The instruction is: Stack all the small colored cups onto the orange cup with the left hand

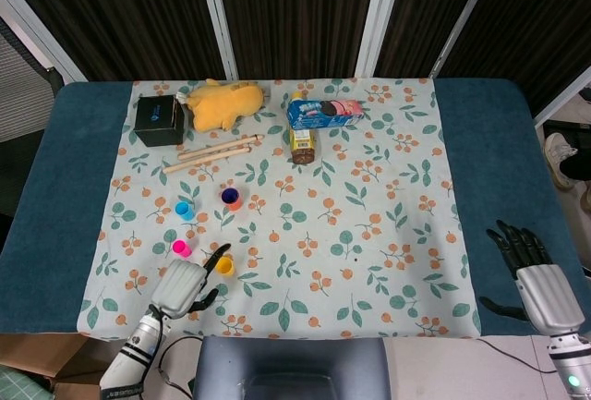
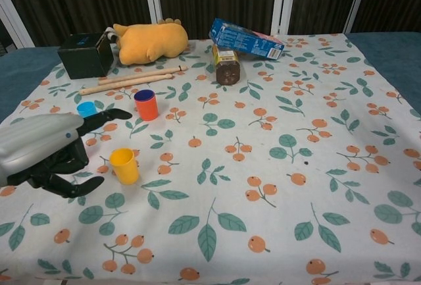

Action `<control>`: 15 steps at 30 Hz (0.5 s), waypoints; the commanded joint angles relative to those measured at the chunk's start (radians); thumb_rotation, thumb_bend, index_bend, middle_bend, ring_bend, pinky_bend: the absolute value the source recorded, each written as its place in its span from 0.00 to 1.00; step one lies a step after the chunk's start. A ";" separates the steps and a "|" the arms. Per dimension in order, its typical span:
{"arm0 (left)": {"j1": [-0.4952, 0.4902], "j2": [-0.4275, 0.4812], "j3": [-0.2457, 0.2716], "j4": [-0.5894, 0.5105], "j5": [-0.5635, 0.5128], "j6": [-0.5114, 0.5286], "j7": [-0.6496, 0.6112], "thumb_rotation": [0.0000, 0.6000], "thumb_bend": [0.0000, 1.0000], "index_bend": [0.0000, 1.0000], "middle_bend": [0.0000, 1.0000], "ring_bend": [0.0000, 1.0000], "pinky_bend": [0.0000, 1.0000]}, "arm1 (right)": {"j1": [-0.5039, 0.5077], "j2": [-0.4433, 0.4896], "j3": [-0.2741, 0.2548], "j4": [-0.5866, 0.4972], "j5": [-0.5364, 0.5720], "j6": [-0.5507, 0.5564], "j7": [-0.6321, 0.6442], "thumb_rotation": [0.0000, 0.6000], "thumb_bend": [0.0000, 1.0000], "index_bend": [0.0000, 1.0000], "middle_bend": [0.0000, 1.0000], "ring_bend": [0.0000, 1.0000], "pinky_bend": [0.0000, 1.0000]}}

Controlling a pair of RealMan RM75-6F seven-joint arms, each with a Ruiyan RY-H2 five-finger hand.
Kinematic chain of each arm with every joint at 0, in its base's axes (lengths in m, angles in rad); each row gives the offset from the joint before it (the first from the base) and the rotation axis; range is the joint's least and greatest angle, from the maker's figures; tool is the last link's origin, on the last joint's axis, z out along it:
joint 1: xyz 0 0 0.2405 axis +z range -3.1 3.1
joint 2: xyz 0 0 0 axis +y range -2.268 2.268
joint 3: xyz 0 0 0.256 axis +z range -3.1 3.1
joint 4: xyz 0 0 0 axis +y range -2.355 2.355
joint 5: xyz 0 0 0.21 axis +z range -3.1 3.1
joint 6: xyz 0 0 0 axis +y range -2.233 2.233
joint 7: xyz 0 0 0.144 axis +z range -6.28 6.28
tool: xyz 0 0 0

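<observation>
The left robot hand (image 1: pixel 185 286) hangs empty near the surface's front-left edge, fingers loosely spread, beside the yellow cup (image 1: pixel 224 265). The orange cup (image 1: pixel 230 199) stands further in and seems to hold a dark cup, though that's hard to tell. Pink cup (image 1: pixel 181 248) and blue cup (image 1: pixel 184 210) wait between. Pinch the yellow one low, lift it upright, lower it squarely.
</observation>
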 commanded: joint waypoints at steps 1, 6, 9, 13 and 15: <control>0.004 -0.049 -0.034 0.066 -0.026 -0.014 -0.001 1.00 0.36 0.02 1.00 1.00 1.00 | -0.003 0.001 0.001 0.001 -0.001 0.007 0.003 1.00 0.12 0.00 0.00 0.00 0.00; -0.002 -0.066 -0.062 0.101 -0.071 -0.054 -0.013 1.00 0.36 0.12 1.00 1.00 1.00 | -0.002 0.000 0.002 0.003 0.003 0.004 0.003 1.00 0.12 0.00 0.00 0.00 0.00; -0.003 -0.065 -0.067 0.103 -0.079 -0.071 -0.020 1.00 0.36 0.15 1.00 1.00 1.00 | -0.001 -0.003 0.003 0.004 0.005 0.002 -0.003 1.00 0.12 0.00 0.00 0.00 0.00; -0.004 -0.065 -0.073 0.100 -0.082 -0.083 -0.026 1.00 0.36 0.17 1.00 1.00 1.00 | -0.001 -0.006 0.004 0.003 0.008 -0.002 -0.011 1.00 0.12 0.00 0.00 0.00 0.00; -0.005 -0.067 -0.077 0.101 -0.087 -0.091 -0.029 1.00 0.36 0.21 1.00 1.00 1.00 | -0.001 -0.007 0.003 0.003 0.007 -0.002 -0.013 1.00 0.12 0.00 0.00 0.00 0.00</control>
